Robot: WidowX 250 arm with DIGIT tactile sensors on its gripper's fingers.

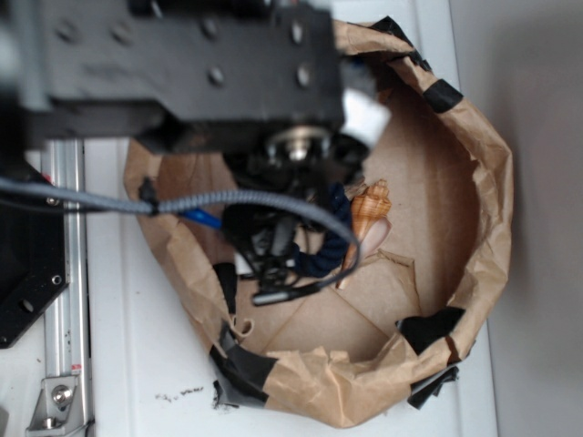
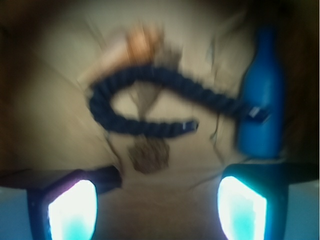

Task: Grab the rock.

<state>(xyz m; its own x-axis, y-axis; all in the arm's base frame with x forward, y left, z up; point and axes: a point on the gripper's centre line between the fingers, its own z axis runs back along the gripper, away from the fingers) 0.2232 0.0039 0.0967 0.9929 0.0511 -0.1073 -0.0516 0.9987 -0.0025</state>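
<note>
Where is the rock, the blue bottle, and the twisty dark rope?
rock [image 2: 149, 155]: wrist view, on the middle of its rough brown lump.
blue bottle [image 2: 261, 95]: wrist view, on its wide body.
dark rope [image 2: 150, 75]: wrist view, on the top arc of its loop.

A white bench [image 1: 118, 364] carries a crumpled brown paper nest [image 1: 474, 209], its raised rim patched with black tape. On the nest's cardboard-coloured floor lie an orange-and-cream seashell [image 1: 371, 208], a dark blue braided cord [image 2: 150, 100] looped in a curve, a blue bottle [image 2: 261, 95] lying beside the cord's end, and the rock [image 2: 148, 155], a small brown lump just beside the cord's loop.
</note>
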